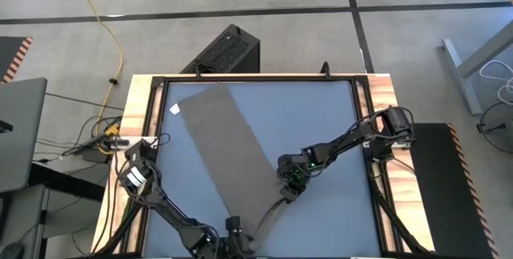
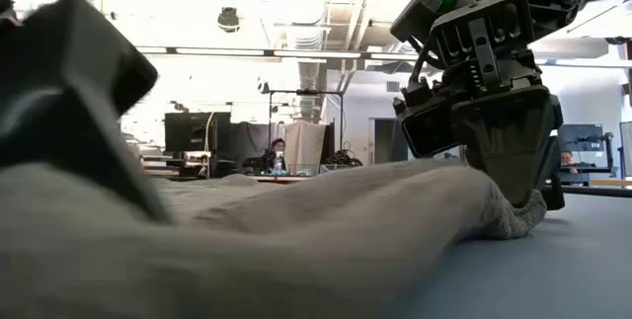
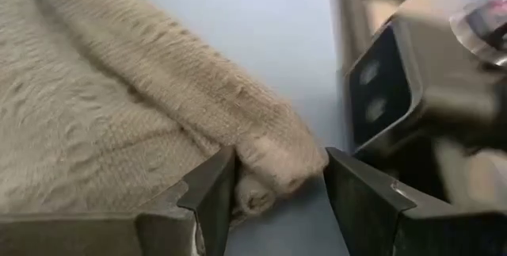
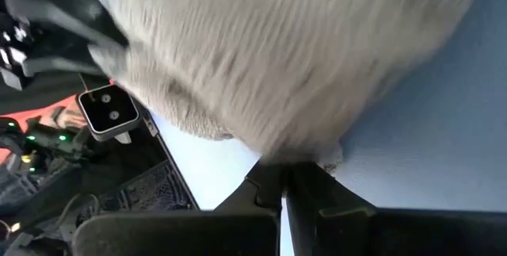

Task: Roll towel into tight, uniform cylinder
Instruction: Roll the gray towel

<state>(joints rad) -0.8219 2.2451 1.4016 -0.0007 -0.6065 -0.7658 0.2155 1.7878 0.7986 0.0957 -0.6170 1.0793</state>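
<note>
The taupe towel (image 1: 220,143) lies slantwise on the blue table top, from its white tag (image 1: 175,108) at the far left to a turned-over near end (image 1: 268,213). My right gripper (image 1: 289,192) is shut on that near end; it also shows in the low view (image 2: 513,196) and in its wrist view (image 4: 283,178). My left gripper (image 1: 237,231) stands at the near edge, open, with the towel's folded corner (image 3: 273,157) between its fingers (image 3: 214,192). My right gripper pinches the towel's near edge (image 4: 309,149) between its two fingers, coming from above and pointing down. The pinched edge (image 2: 518,220) sits on the table, and the cloth behind it rises in a slack hump. One layer or several, I cannot tell. My left gripper has the folded corner between its open fingers; whether a finger touches the cloth, I cannot tell.
A wooden frame (image 1: 143,115) borders the table top. A black box (image 1: 228,50) stands on the floor beyond the far edge. Bare blue surface (image 1: 321,115) lies to the right of the towel.
</note>
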